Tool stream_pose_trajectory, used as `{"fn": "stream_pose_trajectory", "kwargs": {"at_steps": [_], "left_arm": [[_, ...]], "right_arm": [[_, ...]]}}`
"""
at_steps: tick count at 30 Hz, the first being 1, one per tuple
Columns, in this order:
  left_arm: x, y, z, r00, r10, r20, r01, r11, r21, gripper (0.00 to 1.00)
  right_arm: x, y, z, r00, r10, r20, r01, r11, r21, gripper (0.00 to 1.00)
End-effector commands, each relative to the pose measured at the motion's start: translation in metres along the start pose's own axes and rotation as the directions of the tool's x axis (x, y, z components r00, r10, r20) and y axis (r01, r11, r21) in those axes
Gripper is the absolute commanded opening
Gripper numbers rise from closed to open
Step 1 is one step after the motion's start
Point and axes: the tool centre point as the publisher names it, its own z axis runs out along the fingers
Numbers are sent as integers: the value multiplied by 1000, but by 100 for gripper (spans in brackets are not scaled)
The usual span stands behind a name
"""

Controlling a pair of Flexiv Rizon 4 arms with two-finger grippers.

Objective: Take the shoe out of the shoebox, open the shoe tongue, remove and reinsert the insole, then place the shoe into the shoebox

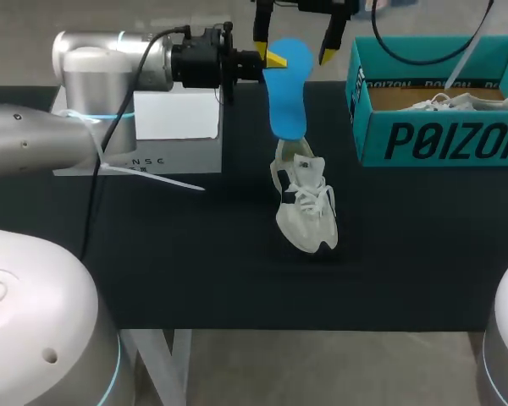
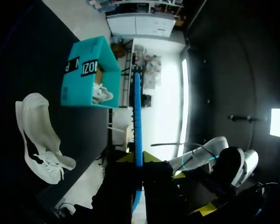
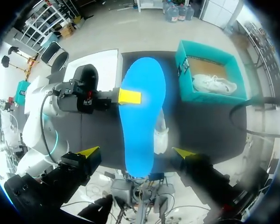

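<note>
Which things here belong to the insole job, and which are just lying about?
Job: blue insole, gripped by the left gripper; white shoe on the table; teal shoebox; open right gripper near the insole.
Lying about: white box on the table; second shoe inside the shoebox.

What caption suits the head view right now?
Left gripper holds the blue insole above the white shoe; right gripper open overhead, teal shoebox alongside.
</note>
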Motion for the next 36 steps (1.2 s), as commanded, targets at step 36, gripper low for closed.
{"fn": "stream_pose_trajectory", "kwargs": {"at_steps": [36], "left_arm": [[30, 24, -19, 865, 477, -158, -486, 874, -24, 0]], "right_arm": [[-47, 6, -7, 905, -225, -362, 155, 965, -212, 100]]}}
